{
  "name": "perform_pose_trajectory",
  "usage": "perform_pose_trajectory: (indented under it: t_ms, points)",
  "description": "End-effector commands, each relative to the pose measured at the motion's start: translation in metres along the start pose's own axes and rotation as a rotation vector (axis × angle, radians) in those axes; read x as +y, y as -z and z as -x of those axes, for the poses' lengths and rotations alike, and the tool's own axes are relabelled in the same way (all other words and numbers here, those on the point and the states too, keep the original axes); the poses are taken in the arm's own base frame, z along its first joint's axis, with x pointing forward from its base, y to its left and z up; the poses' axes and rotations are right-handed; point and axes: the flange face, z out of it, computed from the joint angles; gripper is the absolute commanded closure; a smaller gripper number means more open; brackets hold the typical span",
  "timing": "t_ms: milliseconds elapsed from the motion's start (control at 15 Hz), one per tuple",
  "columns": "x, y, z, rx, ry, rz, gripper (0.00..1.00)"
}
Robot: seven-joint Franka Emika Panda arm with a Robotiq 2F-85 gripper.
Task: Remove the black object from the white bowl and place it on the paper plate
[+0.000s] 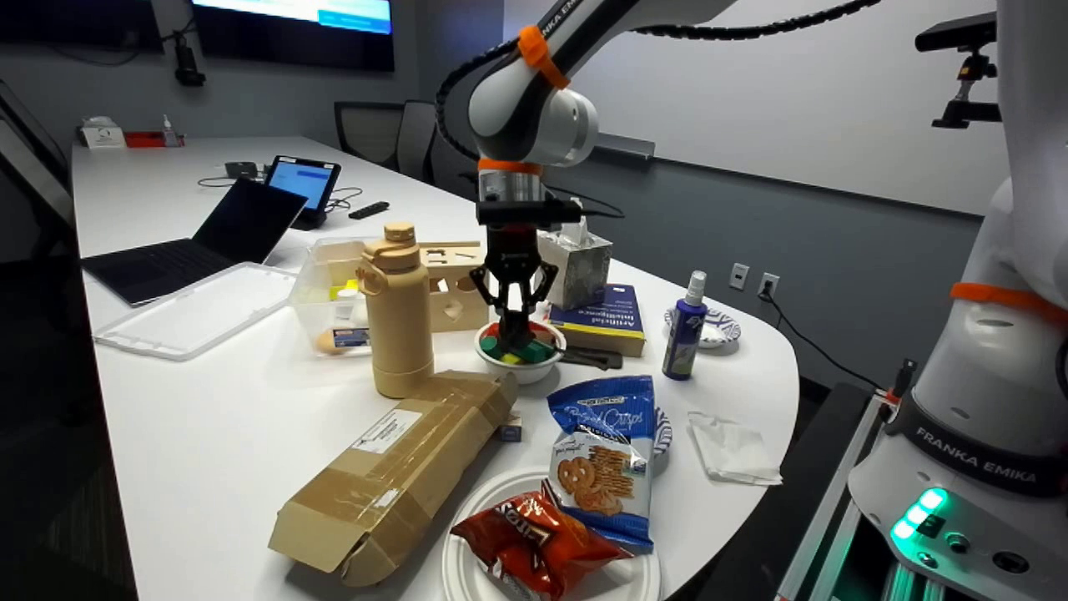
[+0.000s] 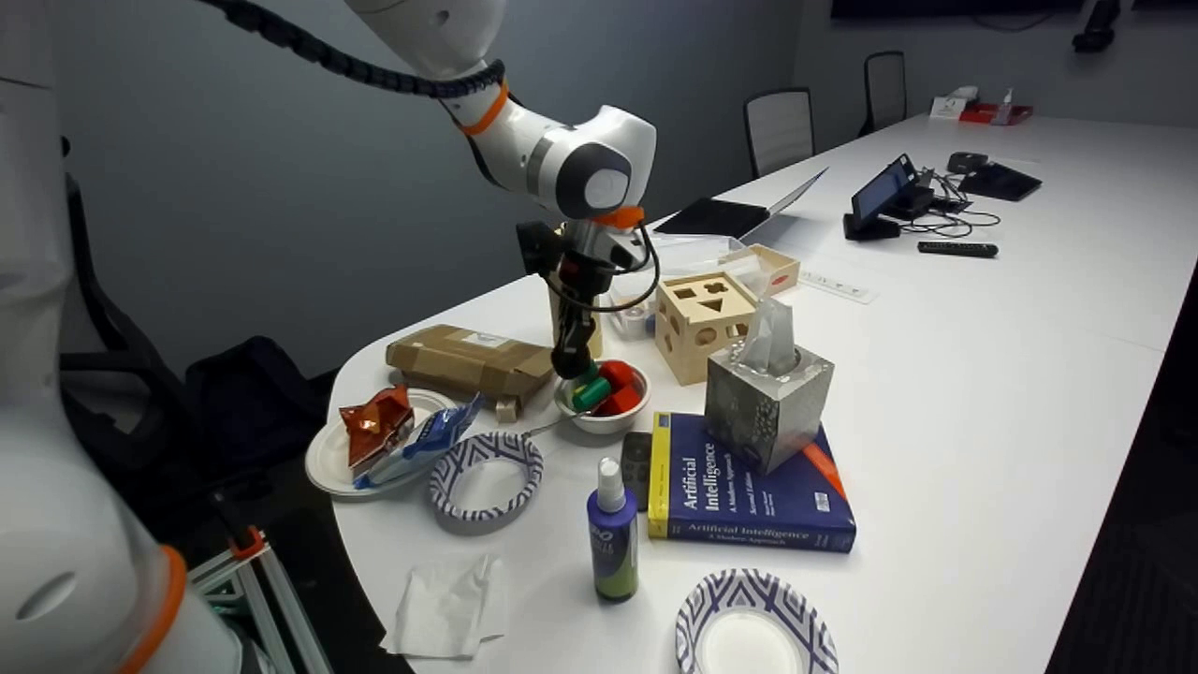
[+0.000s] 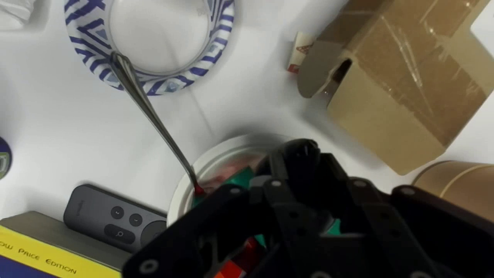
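The white bowl holds red, green and yellow blocks; it shows in an exterior view and in the wrist view. My gripper points down over the bowl. In the wrist view its fingers close around a dark rounded black object. The object is at the bowl's edge, largely hidden by the fingers. A blue-and-white patterned paper plate lies near the bowl, also in the wrist view. A similar plate lies farther off; I cannot tell which one the task names.
A metal utensil leans from the bowl over the near patterned plate. A cardboard box, tan bottle, spray bottle, book with tissue box, and remote surround the bowl. A white plate holds snack bags.
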Motion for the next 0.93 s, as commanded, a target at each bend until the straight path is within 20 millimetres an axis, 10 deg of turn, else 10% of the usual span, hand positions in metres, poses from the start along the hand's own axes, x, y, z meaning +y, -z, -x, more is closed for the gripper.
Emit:
perform_pose_trajectory:
  t_ms: [0, 467, 867]
  points:
    - [0.024, 0.043, 0.04, -0.014, 0.025, -0.01, 0.93]
    - [0.119, 0.108, 0.057, 0.019, -0.328, -0.048, 0.93]
    - [0.22, 0.144, 0.021, 0.051, -0.622, -0.123, 0.93]
